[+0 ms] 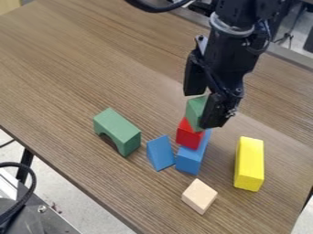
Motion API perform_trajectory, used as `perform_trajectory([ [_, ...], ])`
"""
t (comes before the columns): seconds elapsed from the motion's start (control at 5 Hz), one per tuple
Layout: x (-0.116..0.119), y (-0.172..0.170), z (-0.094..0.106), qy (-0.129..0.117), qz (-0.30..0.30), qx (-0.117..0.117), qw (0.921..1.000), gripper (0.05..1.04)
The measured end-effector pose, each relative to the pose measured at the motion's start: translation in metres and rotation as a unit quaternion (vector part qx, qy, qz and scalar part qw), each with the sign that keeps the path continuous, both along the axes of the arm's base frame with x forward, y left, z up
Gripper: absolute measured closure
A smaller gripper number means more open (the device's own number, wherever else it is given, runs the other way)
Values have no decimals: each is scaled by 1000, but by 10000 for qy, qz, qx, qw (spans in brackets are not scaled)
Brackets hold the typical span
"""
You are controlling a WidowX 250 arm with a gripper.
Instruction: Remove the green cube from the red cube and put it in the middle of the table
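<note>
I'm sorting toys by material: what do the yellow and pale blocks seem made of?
The yellow block looks like smoothly painted wood: even colour, crisp edges; plastic is possible. The pale block is probably bare, matte wood, judging by its natural tan tone.

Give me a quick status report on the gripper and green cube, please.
Gripper open, at the green cube. Cube on red cube, over blue block. Blue wedge close beside that block.
</note>
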State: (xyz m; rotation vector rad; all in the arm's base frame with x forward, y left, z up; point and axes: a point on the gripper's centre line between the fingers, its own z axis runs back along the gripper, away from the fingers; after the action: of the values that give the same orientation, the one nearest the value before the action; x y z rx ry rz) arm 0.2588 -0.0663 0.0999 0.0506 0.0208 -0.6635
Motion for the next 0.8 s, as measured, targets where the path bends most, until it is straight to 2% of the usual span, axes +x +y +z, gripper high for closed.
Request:
perform_trajectory([
  [0.2, -4, 1, -8, 158, 22, 31, 9999, 425],
  [0.4, -3, 1, -8, 129, 56, -7, 9999, 517],
  [0.8, -1, 5, -8, 154, 241, -50, 9996, 517],
])
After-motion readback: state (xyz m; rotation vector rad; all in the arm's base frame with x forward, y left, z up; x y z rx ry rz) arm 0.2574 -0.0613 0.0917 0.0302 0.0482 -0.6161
